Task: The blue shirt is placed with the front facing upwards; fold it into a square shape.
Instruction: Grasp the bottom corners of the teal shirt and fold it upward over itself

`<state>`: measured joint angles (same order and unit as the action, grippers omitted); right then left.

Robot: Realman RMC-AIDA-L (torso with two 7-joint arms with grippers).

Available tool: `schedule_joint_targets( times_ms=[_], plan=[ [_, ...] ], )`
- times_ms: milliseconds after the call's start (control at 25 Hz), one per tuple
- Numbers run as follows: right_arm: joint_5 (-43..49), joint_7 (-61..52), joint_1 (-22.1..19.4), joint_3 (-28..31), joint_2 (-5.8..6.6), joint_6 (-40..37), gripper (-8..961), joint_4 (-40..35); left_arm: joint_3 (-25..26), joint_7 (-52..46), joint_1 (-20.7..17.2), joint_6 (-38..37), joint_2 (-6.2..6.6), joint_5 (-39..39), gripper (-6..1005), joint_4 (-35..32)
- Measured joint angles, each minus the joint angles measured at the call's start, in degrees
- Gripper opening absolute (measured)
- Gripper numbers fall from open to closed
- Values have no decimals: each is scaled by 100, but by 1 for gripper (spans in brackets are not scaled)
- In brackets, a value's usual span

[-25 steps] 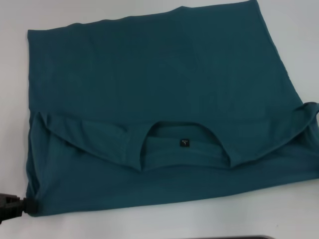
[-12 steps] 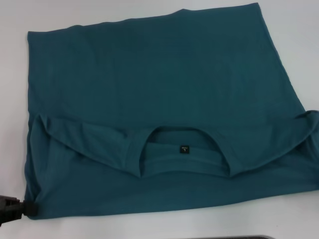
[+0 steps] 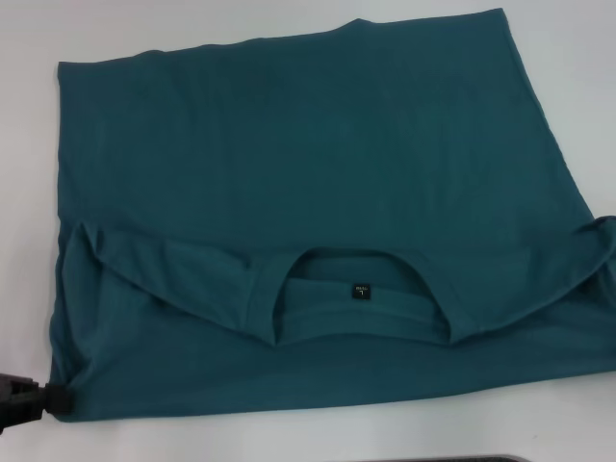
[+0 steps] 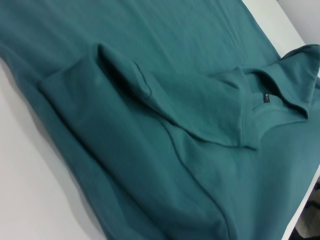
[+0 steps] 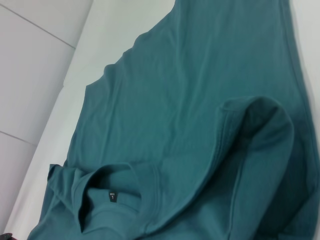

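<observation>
Lying spread over the white table [image 3: 587, 58]: the blue shirt [image 3: 308, 164], plain side up, far hem toward the back. Near part — collar edge folded over, round neck opening facing me, small black label [image 3: 359, 289] inside it. Left gripper [image 3: 29, 406] sits at the shirt's near-left corner, pinching the cloth. Right gripper — I do not see it in any view.

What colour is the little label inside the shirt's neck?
The label on the blue shirt is black with tiny pale print, clearest in the head view.
</observation>
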<state>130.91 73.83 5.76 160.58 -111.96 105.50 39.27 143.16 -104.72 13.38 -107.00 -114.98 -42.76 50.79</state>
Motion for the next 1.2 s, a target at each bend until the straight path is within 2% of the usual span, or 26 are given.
schedule_joint_targets(
  times_ms=[480,680,1040,1200],
  plan=[
    [-34,-24,161,17,-9,-2,35,-23,49,-12,180,38,11,4,41,1],
    [-114,-70,317,29,38,-17,35,6,336,-11,267,95,26,-24,41,1],
    [-137,-431,1049,26,188,-299,35,17,748,-29,600,332,48,-44,41,14],
    [-137,-571,1424,26,216,-529,35,10,1061,-69,983,406,94,-52,42,63]
  ],
)
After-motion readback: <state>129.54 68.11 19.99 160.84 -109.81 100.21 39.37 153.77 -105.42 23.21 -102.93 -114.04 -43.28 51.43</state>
